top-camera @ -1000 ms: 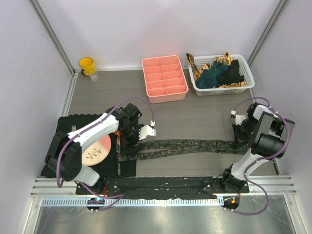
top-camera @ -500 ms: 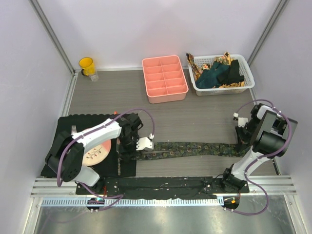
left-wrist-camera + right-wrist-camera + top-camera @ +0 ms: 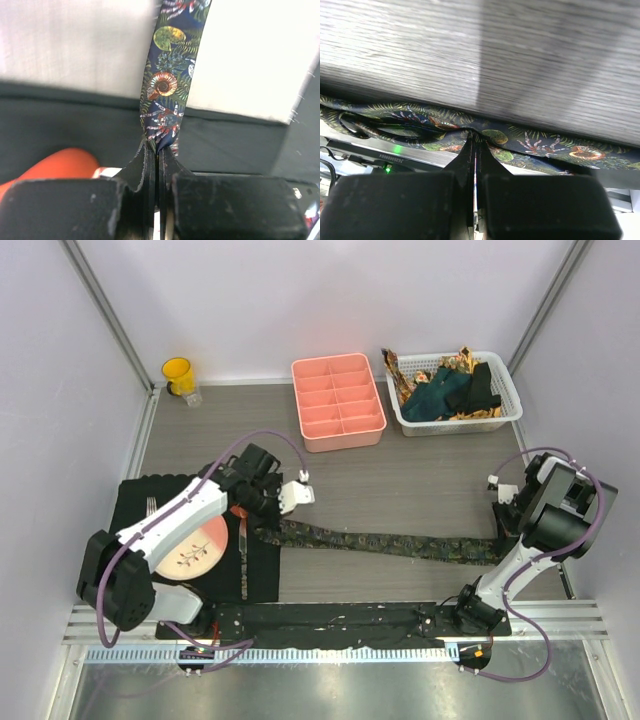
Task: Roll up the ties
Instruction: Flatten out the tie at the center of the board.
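A dark tie (image 3: 380, 542) with a shell and fern pattern lies stretched across the wooden table, from the placemat's right edge to the right arm. My left gripper (image 3: 268, 520) is shut on its left end. In the left wrist view the tie (image 3: 165, 85) runs straight away from the pinched fingertips of that gripper (image 3: 159, 149). My right gripper (image 3: 503, 540) is shut on the right end. The right wrist view shows the cloth (image 3: 545, 142) bunched where the jaws of that gripper (image 3: 476, 137) meet. More ties (image 3: 450, 388), teal, black and gold-brown, are heaped in the white basket (image 3: 505, 418).
A pink divided tray (image 3: 338, 400) stands at the back centre, with a yellow cup (image 3: 178, 375) at the back left. A black placemat (image 3: 130, 502) at the left holds an orange and white plate (image 3: 195, 550), a fork and a knife.
My left gripper has closed on the tie's left end and drawn it back. The right gripper has shifted slightly right, and the tie now lies straighter.
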`<state>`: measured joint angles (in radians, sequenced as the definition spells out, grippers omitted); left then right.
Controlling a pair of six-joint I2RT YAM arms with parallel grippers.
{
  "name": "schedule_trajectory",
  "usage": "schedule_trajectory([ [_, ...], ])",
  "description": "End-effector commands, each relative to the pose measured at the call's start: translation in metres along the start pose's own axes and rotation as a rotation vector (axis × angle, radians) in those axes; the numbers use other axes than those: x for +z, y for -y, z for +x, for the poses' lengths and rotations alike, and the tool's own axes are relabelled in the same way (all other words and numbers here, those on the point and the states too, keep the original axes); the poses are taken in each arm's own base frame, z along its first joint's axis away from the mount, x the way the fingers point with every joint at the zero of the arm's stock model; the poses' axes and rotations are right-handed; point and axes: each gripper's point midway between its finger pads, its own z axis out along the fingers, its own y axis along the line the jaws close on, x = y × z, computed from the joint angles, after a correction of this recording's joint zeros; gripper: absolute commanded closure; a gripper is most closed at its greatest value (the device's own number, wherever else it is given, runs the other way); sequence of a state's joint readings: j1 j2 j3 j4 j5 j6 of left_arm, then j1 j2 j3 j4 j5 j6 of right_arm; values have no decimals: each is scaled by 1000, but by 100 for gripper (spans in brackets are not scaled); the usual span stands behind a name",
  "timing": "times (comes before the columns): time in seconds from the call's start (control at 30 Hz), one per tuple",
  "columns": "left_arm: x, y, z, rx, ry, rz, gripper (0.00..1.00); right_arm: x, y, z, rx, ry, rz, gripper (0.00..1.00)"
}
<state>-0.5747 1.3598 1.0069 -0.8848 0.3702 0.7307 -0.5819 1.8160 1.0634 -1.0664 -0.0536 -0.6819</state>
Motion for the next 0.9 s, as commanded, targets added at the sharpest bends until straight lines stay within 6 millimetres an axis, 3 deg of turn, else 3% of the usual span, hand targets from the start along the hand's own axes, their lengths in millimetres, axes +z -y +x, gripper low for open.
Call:
schedule_trajectory([
  [0.0,-13,-28,-15,-30,125,-111,100,10,46,-34,-39,110,149,99],
  [0.13,-5,-26,-8,-6,140,-124,100,10,49,-35,-34,116,153,99],
  [0.2,4,-23,-1,-9,97,-77,86,9,50,-36,-30,118,154,99],
  [0.27,7,-10,8,-20,47,12,78,8,51,-38,-30,122,157,99],
  [0.37,13,-1,12,-34,22,79,40,6,54,-42,-27,127,161,99],
  [0.4,13,-3,11,-36,18,79,23,7,55,-44,-26,126,160,99],
  [0.53,7,-7,-2,-56,62,56,13,3,71,-50,-41,113,213,99],
  [0.57,4,-7,-9,-54,96,52,1,1,77,-52,-44,113,228,99],
  [0.87,-29,-37,-60,-51,321,-161,0,-14,137,-89,-63,148,337,99],
])
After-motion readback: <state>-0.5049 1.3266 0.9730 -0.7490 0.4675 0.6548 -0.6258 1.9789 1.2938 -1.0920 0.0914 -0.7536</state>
